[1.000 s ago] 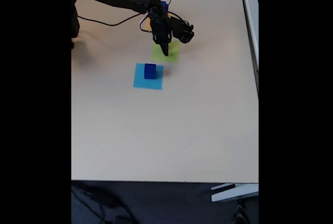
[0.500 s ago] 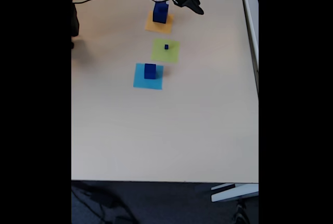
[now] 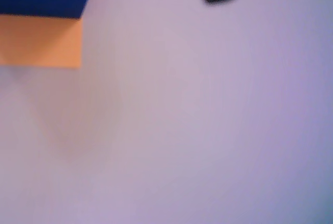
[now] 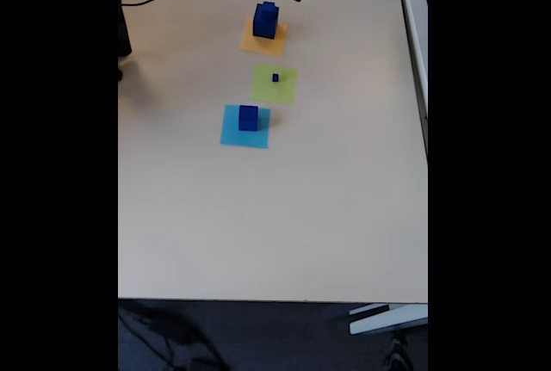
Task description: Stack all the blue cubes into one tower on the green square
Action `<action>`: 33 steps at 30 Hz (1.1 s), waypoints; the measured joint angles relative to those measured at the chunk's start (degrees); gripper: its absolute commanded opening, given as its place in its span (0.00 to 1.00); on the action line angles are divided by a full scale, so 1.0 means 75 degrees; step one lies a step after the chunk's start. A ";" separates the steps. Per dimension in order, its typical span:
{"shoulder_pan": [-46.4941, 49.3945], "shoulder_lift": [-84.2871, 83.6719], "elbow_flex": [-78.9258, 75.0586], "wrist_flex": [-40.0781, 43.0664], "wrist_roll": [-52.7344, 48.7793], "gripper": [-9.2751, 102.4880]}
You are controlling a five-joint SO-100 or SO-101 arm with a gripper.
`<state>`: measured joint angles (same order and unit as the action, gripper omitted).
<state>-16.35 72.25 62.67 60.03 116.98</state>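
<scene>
Cubes (image 4: pixel 265 20): four blue, three squares

Pale beige table (image 4: pixel 258 216), bearing in a row an orange-yellow square (image 4: pixel 251 44), green square (image 4: pixel 284 89), light blue square (image 4: pixel 232 132).

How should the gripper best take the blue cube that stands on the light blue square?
Probably from above, closing on two opposite side faces of the blue cube. It stands upright and alone on the light blue square, with free space around it.
</scene>
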 measured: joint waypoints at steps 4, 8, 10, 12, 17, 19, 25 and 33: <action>0.0012 0.0000 0.0258 0.0199 0.0141 0.36; -0.0012 0.0000 0.0527 0.0234 0.0141 0.36; -0.0070 0.0000 0.0668 0.0258 0.0059 0.36; -0.0082 0.0000 0.0703 0.0316 -0.0070 0.36; -0.0070 0.0000 0.0703 0.0492 -0.0211 0.35; -0.0070 0.0000 0.0703 0.0504 -0.0305 0.35; -0.0082 0.0000 0.0703 0.0703 -0.0633 0.34; -0.0082 -0.0387 0.0680 0.1172 -0.0938 0.34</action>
<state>-16.96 69.35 67.76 68.82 109.95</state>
